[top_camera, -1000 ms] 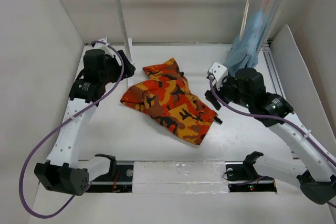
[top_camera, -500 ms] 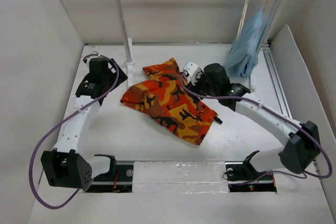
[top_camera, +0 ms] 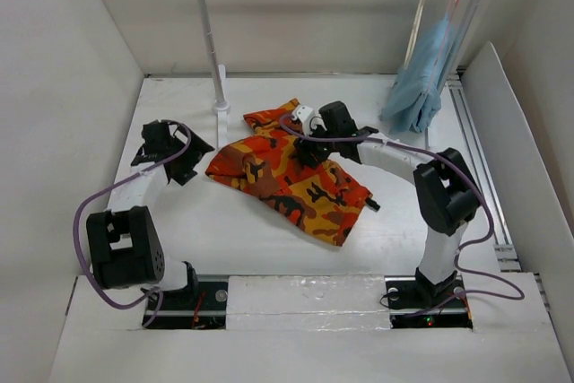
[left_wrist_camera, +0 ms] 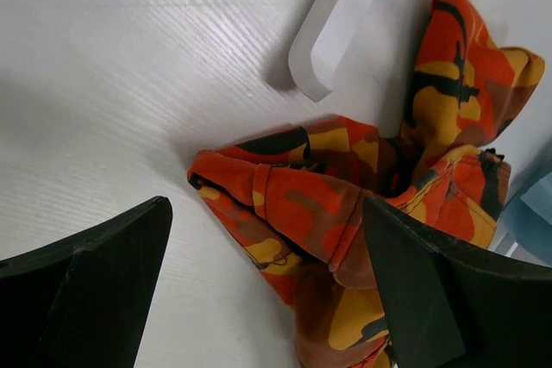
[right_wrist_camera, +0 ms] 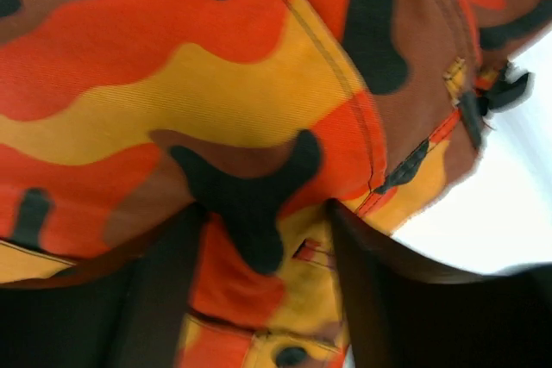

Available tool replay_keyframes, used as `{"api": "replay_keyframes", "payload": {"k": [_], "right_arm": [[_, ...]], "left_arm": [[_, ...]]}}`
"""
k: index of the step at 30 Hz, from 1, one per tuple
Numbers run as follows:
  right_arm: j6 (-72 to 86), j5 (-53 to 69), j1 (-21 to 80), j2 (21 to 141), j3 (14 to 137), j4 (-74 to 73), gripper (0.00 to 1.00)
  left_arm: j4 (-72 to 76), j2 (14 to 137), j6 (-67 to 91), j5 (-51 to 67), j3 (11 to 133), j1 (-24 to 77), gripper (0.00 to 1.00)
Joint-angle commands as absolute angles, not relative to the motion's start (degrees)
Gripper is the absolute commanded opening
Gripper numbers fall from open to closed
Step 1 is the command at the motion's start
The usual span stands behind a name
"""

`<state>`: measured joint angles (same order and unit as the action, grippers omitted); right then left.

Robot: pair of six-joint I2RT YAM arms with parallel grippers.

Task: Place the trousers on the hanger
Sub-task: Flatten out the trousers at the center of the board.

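Right wrist: right end effector agape, tips against the trousers; left end effector wide, empty.

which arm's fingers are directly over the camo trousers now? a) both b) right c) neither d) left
b, the right fingers straddle the trousers up close, while the left fingers stand off their edge over the bare table
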<state>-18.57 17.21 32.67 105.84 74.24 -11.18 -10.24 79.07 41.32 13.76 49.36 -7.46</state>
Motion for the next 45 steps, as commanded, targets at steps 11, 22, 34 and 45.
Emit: {"api": "replay_keyframes", "payload": {"k": [11,22,34,45], "right_arm": [[-17.0,8.0,37.7,92.5,70.8,-4.2,0.0],[-16.3,2.5,40.5,77.3,71.4,-13.6,0.0],[-22.0,-1.4,55.3,70.0,111.8,-43.8,0.0],[-16.3,-15.2,52.9,65.3,123.2,-47.2,0.0]], "left_arm": [[6.0,87.0,50.0,22.9,41.0,-4.0,0.87],[20.2,91.5,55.1,25.8,42.6,-0.3,0.0],[-11.9,66.8,39.3,2.4,88.6,-4.0,0.0],[-16.9,72.9,31.8,5.4,111.6,-4.0,0.0]]}}
